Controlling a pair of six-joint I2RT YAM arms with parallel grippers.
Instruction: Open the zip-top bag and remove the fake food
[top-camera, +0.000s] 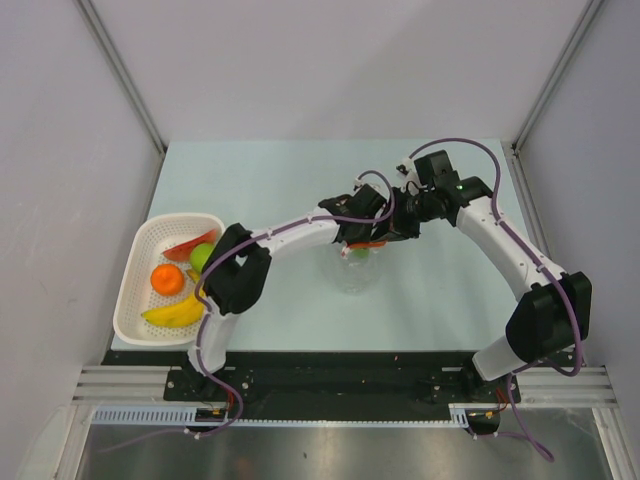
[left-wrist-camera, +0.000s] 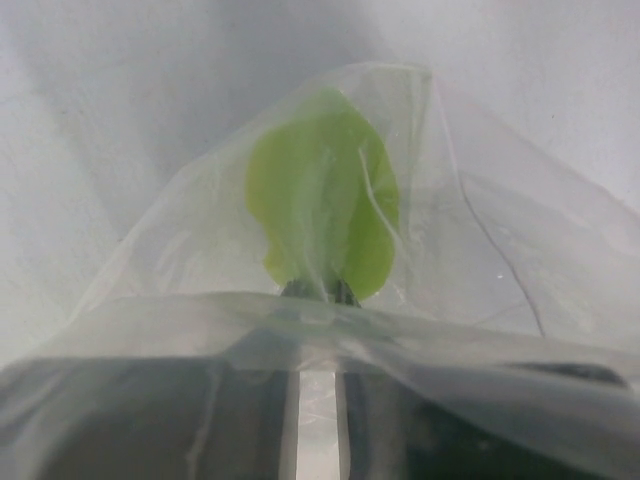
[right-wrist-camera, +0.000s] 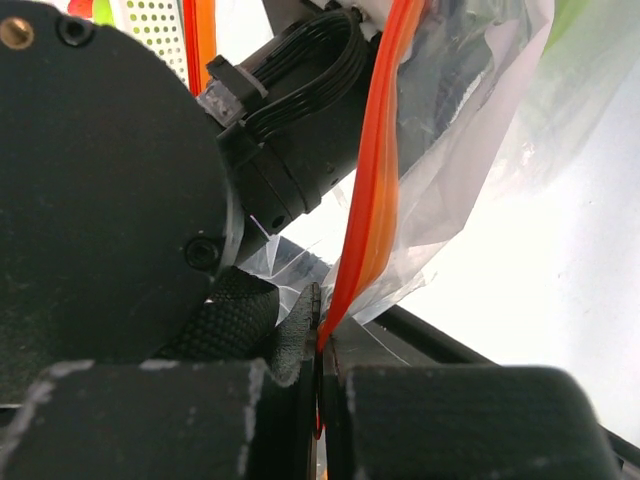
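The clear zip-top bag hangs in the middle of the table between both grippers, its red zip strip at the top. My left gripper reaches into the bag's mouth. In the left wrist view its fingertips are shut on a flat green piece inside the bag film. My right gripper is shut on the red zip strip at the bag's edge; it also shows in the top view. Other fake food lies in the basket.
A white perforated basket stands at the table's left edge. It holds an orange fruit, a yellow banana, a round green fruit and a red piece. Grey walls enclose the pale table.
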